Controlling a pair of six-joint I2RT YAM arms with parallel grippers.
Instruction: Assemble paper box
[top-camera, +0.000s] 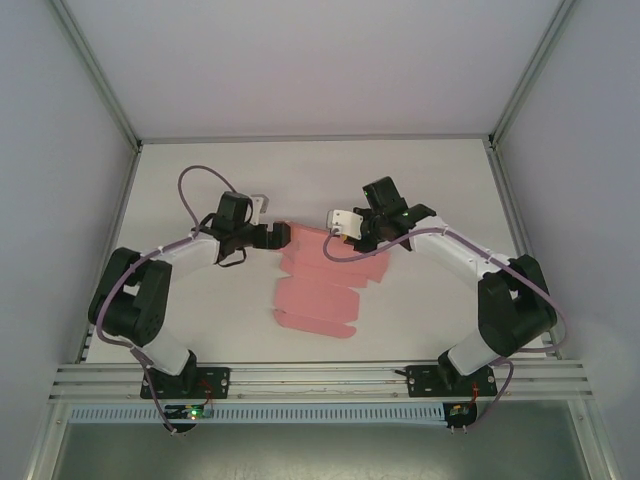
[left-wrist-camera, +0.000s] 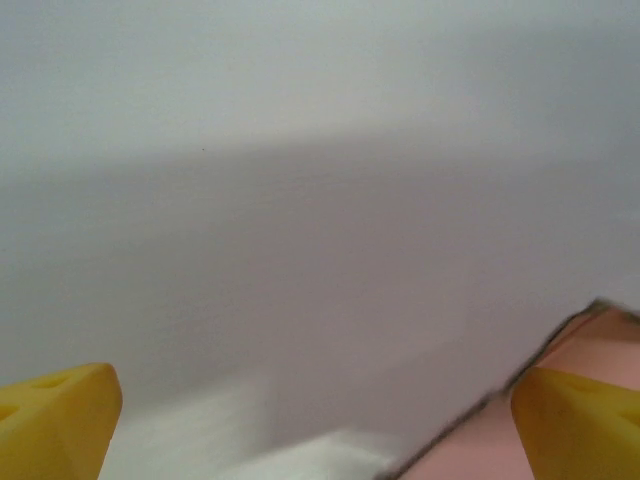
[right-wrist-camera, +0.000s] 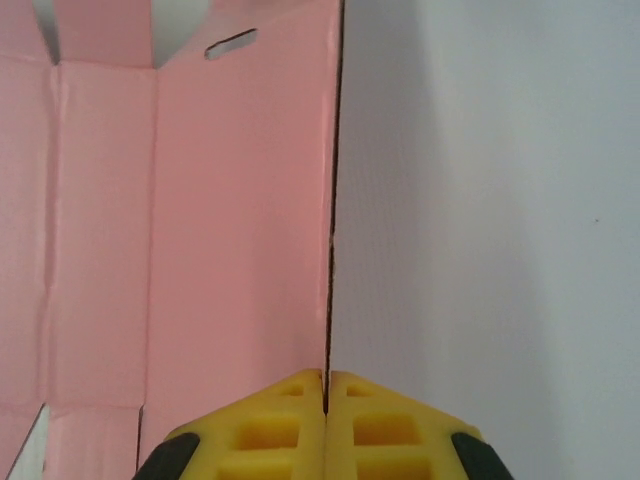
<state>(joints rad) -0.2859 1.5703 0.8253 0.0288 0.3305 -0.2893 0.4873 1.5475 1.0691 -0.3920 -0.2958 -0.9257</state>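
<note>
slippage worries me: the flat box lies mid-worktop, my right claw shut at its far edge, my left claw wide open and empty by its corner, so any pull could drag it.

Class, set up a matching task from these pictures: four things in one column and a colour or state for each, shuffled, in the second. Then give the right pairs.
Column one:
1. left gripper
2. right gripper
3. paper box
4. table

Column two:
A. pink, lying as a flat unfolded sheet
B. fingers shut together, at the sheet's edge
C. white
D. fingers spread wide apart

Pairs: 1-D, 2-B, 3-A, 4-C
</note>
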